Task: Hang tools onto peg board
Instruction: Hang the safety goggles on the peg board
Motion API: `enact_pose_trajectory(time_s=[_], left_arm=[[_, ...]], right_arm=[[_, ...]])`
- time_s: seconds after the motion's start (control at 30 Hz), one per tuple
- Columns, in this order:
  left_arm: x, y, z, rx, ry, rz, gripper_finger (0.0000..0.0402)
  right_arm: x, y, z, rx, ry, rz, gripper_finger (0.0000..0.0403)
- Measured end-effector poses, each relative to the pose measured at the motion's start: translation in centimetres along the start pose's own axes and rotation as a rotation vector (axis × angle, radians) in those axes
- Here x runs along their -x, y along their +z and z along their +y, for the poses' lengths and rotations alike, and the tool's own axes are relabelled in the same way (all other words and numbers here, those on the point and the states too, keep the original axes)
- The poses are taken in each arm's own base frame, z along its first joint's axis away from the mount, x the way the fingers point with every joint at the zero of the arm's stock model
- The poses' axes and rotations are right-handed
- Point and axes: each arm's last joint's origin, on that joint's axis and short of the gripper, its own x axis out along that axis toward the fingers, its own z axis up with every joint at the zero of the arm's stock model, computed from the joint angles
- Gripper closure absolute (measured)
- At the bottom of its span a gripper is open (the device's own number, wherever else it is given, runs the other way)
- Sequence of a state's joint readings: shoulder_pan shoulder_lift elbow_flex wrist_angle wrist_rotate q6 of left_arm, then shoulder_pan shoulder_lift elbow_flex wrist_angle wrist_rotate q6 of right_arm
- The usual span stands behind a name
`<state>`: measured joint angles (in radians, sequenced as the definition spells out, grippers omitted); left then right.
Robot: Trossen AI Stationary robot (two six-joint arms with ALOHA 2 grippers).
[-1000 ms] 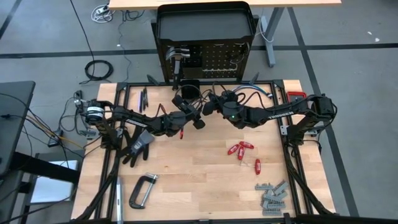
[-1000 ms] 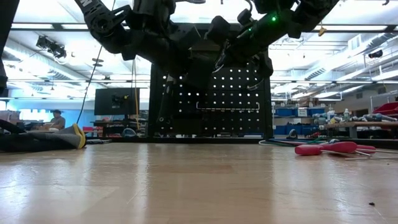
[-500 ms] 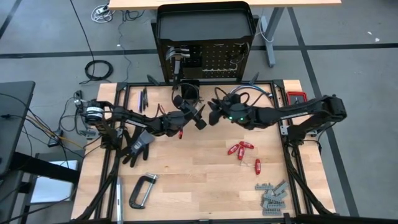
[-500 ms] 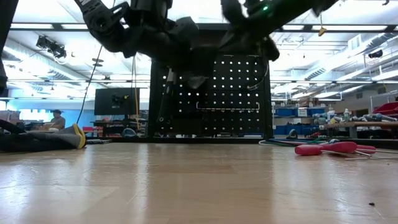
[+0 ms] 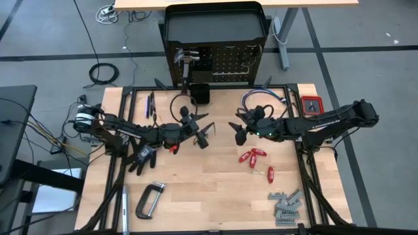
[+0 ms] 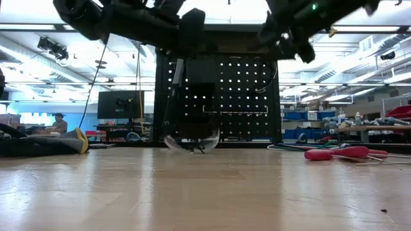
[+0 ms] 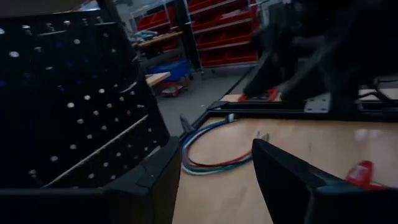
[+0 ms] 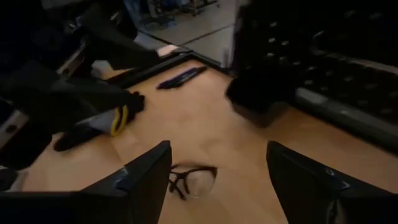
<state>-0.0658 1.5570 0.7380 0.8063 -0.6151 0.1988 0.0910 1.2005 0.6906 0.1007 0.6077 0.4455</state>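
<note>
The right gripper (image 5: 237, 132) hangs above the middle of the table (image 5: 215, 196) with its two fingers (image 8: 149, 168) spread apart and nothing between them. The left gripper (image 5: 202, 134) faces it from just beside, also spread and empty; its fingers (image 7: 280, 171) frame a loop of blue-white cables (image 7: 208, 149) in the left wrist view.

The glasses (image 8: 189, 179) lie on the table below the left gripper, free of both arms. They have a thin black frame and clear lenses. In the high view they are mostly hidden under the left gripper.

The peg board is an upright black panel with a grid of small holes, under a black tray top. A hammer (image 5: 186, 60) hangs at its left side.

The low view shows the glasses (image 6: 192, 141) resting on the table directly before the peg board (image 6: 237, 96), lenses catching light; the high view cannot show this. The high view shows the remaining tools: red-handled drivers (image 5: 253, 156) right of centre, a grey C-clamp (image 5: 149, 199) at front left, grey metal pieces (image 5: 285, 203) at front right, and a black glove (image 5: 144, 156) under the left arm.
</note>
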Motion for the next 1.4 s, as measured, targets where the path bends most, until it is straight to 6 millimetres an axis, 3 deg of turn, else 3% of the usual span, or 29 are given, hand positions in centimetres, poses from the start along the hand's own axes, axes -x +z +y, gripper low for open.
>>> enact_pose_trajectory(time_s=[0.27, 0.57, 0.83, 1.13, 1.4], left_arm=[[0.2, 0.3, -0.4, 0.004, -0.090, -0.028, 0.0200], [0.1, -3.5, 0.0, -0.088, -0.164, 0.305, 0.0200], [-0.2, -3.8, 0.6, -0.064, -0.181, 0.325, 0.0200], [-0.7, -4.9, 0.9, -0.037, -0.148, 0.379, 0.0200], [-0.4, -4.0, 1.5, -0.099, -0.079, 0.361, 0.0200]], right_arm=[[-3.2, -6.3, 0.0, 0.045, 0.060, 0.038, 0.0134], [-6.5, -11.0, 0.6, 0.261, 0.105, 0.201, 0.0136], [-9.3, -12.9, 2.6, 0.252, 0.261, 0.164, 0.0152], [-11.5, -13.2, 4.6, 0.259, 0.150, 0.112, 0.0176], [-11.9, -13.3, 4.3, 0.252, 0.116, 0.162, 0.0279]])
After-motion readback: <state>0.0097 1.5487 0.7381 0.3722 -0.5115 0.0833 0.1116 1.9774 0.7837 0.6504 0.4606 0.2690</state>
